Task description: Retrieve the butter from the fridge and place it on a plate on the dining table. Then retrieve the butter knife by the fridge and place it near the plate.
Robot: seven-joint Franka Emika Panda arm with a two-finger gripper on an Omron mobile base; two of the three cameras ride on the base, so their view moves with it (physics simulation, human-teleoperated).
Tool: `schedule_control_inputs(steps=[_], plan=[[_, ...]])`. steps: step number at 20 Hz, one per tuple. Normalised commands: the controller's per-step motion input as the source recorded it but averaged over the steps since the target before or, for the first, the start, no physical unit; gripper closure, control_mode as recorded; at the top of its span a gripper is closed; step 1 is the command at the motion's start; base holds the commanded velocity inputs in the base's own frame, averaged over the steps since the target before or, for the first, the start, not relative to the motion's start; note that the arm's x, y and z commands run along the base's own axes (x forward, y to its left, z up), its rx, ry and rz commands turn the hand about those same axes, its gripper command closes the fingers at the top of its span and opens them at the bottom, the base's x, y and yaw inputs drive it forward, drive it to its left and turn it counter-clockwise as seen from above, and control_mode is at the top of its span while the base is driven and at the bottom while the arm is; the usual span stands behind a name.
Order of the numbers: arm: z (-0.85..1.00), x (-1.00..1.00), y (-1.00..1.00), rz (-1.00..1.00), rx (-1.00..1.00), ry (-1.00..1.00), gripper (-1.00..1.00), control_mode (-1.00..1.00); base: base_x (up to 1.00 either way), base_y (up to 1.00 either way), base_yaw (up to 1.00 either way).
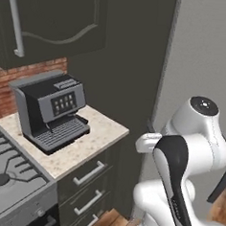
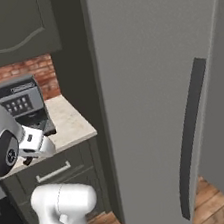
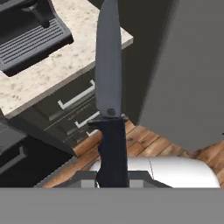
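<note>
In the hand view, the butter knife (image 3: pixel 109 83) stands straight up from my gripper (image 3: pixel 112 177), which is shut on its black handle. The dark blade points up past the counter corner. The fridge (image 2: pixel 149 78) is a tall light-grey body with a long dark curved handle (image 2: pixel 191 138). It rises close on the right, seen as the fridge (image 1: pixel 206 55) in the left base view and the fridge (image 3: pixel 192 65) in the hand view. My arm is folded up close to the base beside it. The butter, the plate and the dining table are out of view.
A coffee machine (image 1: pixel 50 107) sits on the speckled kitchen counter (image 1: pixel 91 137), with a stove (image 1: pixel 9 174) to its left and drawers (image 1: pixel 87 190) below. Dark cabinets hang above. A wooden floor (image 2: pixel 223 209) lies in front of the fridge.
</note>
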Motion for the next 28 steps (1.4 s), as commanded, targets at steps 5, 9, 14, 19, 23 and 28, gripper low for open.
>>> schedule_control_inputs(steps=[5,9,14,19,23,28], plan=[[0.0,0.0,0.0,0.0,0.0,0.0,1.0,1.0,-0.75,0.14,-0.02],[0.0,0.0,0.0,0.0,0.0,0.0,1.0,1.0,-0.87,0.32,-0.14],[0.0,0.0,0.0,0.0,0.0,0.0,1.0,1.0,-0.83,0.14,-0.31],[0.0,0.0,0.0,0.0,0.0,0.0,1.0,1.0,-0.46,0.36,-0.59],[0.0,0.0,0.0,0.0,0.0,0.0,1.0,1.0,-0.44,0.46,-0.73],[0.0,0.0,0.0,0.0,0.0,0.0,1.0,1.0,-0.47,0.34,-0.74]])
